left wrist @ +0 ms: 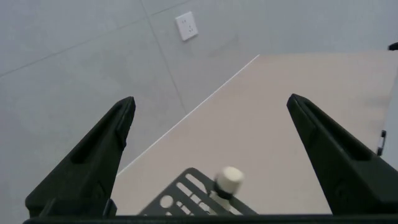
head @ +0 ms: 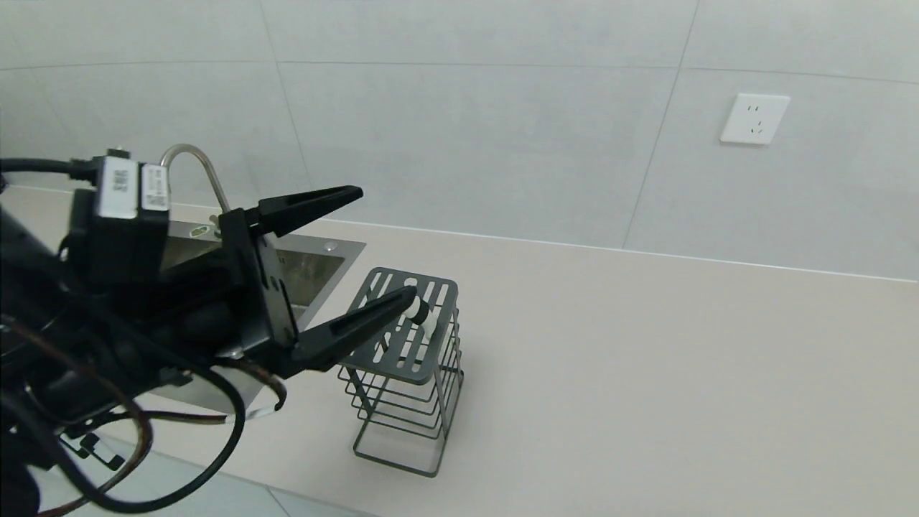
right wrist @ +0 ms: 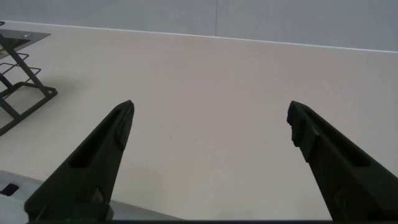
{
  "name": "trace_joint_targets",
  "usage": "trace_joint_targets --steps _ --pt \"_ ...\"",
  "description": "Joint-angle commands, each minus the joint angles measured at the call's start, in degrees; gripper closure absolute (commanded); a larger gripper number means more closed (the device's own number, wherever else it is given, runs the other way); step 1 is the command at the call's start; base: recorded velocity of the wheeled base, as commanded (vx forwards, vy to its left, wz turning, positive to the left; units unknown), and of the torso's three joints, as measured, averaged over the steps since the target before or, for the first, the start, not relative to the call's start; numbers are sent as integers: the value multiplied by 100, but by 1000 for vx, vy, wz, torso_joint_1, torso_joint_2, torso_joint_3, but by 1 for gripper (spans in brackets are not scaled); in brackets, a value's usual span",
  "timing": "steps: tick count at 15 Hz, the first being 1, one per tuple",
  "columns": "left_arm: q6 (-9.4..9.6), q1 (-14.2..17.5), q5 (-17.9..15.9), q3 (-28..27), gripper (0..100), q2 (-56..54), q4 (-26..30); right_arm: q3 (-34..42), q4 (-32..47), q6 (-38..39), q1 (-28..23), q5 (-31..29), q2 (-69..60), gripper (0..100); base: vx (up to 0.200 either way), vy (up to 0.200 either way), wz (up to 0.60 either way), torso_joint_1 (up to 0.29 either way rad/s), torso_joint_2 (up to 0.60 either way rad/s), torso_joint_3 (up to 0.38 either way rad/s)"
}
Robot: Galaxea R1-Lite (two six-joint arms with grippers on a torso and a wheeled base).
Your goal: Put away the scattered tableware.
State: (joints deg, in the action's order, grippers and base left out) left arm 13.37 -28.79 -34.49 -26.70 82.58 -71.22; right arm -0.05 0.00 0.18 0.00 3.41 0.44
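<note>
A dark wire cutlery rack (head: 406, 380) with a slotted top stands on the beige counter beside the sink. A utensil's cream handle end (head: 425, 317) sticks up through one slot. My left gripper (head: 380, 244) is open, raised just above and to the left of the rack's top, holding nothing. In the left wrist view the handle end (left wrist: 229, 179) and the slotted top (left wrist: 186, 198) lie below the open left gripper (left wrist: 210, 102). My right gripper (right wrist: 210, 107) is open over bare counter, with the rack (right wrist: 18, 84) off to one side.
A steel sink (head: 316, 267) with a curved faucet (head: 195, 159) is set into the counter left of the rack. A white wall outlet (head: 754, 118) sits on the grey tiled wall. The counter (head: 646, 373) stretches bare to the right.
</note>
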Motion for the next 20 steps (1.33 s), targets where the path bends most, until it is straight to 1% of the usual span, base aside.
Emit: trace_joint_targets --steps 1,2,3,4,5,6,7,8,9,10,11,12,13,14,15,16,17,18,20 --pt "-63 41 47 622 0 -805 -94 -4 -9 -1 0 1 9 0 0 0 0 0 0 0" --pt "-72 234 241 1017 0 -1394 -41 -4 -9 -1 0 1 9 0 0 0 0 0 0 0" --pt "-80 515 443 1255 0 -1710 -41 -4 -9 -1 0 1 9 0 0 0 0 0 0 0" --pt "-133 963 671 1536 0 -2185 -6 5 0 -1 0 1 9 0 0 0 0 0 0 0" --pt "-212 1183 759 1668 0 -2413 20 5 0 -1 0 1 9 0 0 0 0 0 0 0" --pt "-344 1526 856 1923 0 -2817 55 -4 -9 -1 0 1 9 0 0 0 0 0 0 0" --pt "-406 1737 926 2125 0 -3090 82 -4 0 -1 0 1 9 0 0 0 0 0 0 0" --pt "-406 2370 1164 2529 0 -3978 451 5 0 -1 0 1 9 0 0 0 0 0 0 0" --pt "-423 2607 1234 2555 0 -4426 908 -4 0 -1 0 1 9 0 0 0 0 0 0 0" --pt "-432 2739 1278 2555 0 -4760 1330 -4 0 -1 0 1 9 0 0 0 0 0 0 0" --pt "-520 2976 1357 2538 0 -5630 2718 5 0 -1 0 1 9 0 0 0 0 0 0 0" --pt "-494 3090 1357 2476 0 -6184 3650 5 0 -1 0 1 9 0 0 0 0 0 0 0" --pt "-485 3240 1357 2380 0 -6658 4415 5 -9 -1 0 1 9 0 0 0 0 0 0 0" --pt "-511 3372 1357 2345 0 -6966 4845 5 -9 -1 0 1 9 0 0 0 0 0 0 0" --pt "-529 3503 1357 2353 0 -7221 5083 5 0 -1 0 1 9 0 0 0 0 0 0 0" --pt "-529 3565 1331 2485 0 -7441 5179 -4 -9 -1 0 1 9 0 0 0 0 0 0 0" --pt "-520 3477 1243 2652 0 -7528 5179 5 -9 -1 0 1 9 0 0 0 0 0 0 0" --pt "-538 3310 1120 2670 0 -7572 5285 -4 0 -1 0 1 9 0 0 0 0 0 0 0" --pt "-581 2950 1076 2661 0 -7634 5478 -4 0 -1 0 1 9 0 0 0 0 0 0 0"
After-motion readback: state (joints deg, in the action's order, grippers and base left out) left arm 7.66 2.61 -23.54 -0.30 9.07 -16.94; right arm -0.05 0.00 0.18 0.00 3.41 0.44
